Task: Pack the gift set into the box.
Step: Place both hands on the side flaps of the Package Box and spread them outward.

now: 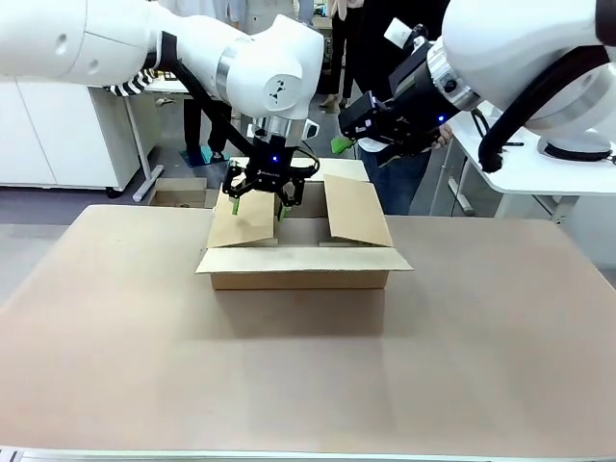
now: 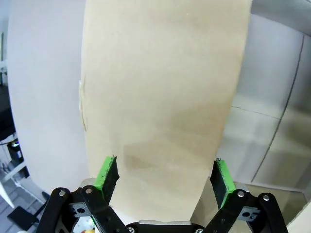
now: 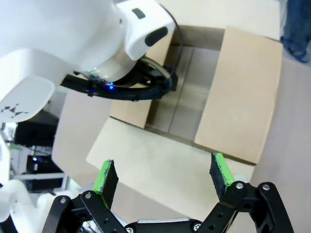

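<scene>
**Both hands wide over open box, left one at the flap**

The box (image 1: pixel 298 279) sits at the table's 12 o'clock edge, centred left to right, with all four flaps open. The near flap lies out flat toward 6. The flaps at 9 and 3 stand tilted up.

My left hand (image 1: pixel 258 204) is at the top edge of the 9 o'clock flap (image 2: pixel 165 97). It is spread wide with the green pads (image 2: pixel 108 175) either side of the cardboard. I can't tell if they touch it, and it holds nothing.

My right hand (image 3: pixel 163 177) hangs high at about 1 o'clock from the box, also wide and empty, looking down into the opening. The strip of box floor I see there looks bare. A person (image 1: pixel 399 183) stands at the far side behind that arm.

Risks, as I judge them:
- If I push the flap, it could fold inward and shut off the opening.
- If I close hard on it, the corrugated board could crease.
- Nothing pins the box, so any sideways drag on the flap could slide or twist it on the table (image 1: pixel 115 366).
- My two arms are close above the box. If the right comes down while the left is there, the wrists could clash.
</scene>
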Controlling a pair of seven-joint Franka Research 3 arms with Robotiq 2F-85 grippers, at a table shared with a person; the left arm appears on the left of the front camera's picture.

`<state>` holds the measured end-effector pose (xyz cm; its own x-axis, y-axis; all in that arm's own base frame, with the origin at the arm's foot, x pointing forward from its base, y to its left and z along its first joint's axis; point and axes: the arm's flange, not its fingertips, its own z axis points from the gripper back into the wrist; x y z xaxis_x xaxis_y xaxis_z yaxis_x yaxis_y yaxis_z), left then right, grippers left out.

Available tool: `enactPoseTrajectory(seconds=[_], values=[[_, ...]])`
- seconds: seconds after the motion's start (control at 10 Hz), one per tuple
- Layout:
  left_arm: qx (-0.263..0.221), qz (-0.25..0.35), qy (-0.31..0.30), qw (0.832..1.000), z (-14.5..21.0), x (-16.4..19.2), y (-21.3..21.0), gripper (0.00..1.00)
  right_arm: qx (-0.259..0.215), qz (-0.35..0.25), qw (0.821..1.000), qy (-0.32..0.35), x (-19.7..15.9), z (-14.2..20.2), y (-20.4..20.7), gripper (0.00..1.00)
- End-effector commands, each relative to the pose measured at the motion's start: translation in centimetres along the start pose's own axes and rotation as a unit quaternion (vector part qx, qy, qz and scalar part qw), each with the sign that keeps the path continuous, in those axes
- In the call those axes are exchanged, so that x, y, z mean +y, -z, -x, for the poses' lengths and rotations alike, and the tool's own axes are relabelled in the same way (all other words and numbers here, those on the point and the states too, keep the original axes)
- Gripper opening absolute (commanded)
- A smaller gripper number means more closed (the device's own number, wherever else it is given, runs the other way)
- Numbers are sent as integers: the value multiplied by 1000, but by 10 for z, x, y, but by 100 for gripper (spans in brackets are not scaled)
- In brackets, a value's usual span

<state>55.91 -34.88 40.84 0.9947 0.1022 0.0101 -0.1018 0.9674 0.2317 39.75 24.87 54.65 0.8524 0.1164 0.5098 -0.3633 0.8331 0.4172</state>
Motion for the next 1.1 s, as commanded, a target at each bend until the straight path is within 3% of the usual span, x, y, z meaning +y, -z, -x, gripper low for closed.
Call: enactPoseTrajectory(seconds=[0.0, 0.3, 0.7, 1.0], values=[[2, -18, -26, 1000, 3, 4, 11, 100, -3, 5, 1000, 8, 2, -1, -1, 100], [2, -32, -29, 999, 13, 28, 8, 100, -3, 5, 1000, 8, 2, -1, -1, 100], [-60, -61, -76, 993, 40, 73, -28, 100, -3, 5, 1000, 8, 2, -1, -1, 100], [-79, -1, -99, 992, 52, 116, -42, 100, -3, 5, 1000, 8, 2, -1, -1, 100]])
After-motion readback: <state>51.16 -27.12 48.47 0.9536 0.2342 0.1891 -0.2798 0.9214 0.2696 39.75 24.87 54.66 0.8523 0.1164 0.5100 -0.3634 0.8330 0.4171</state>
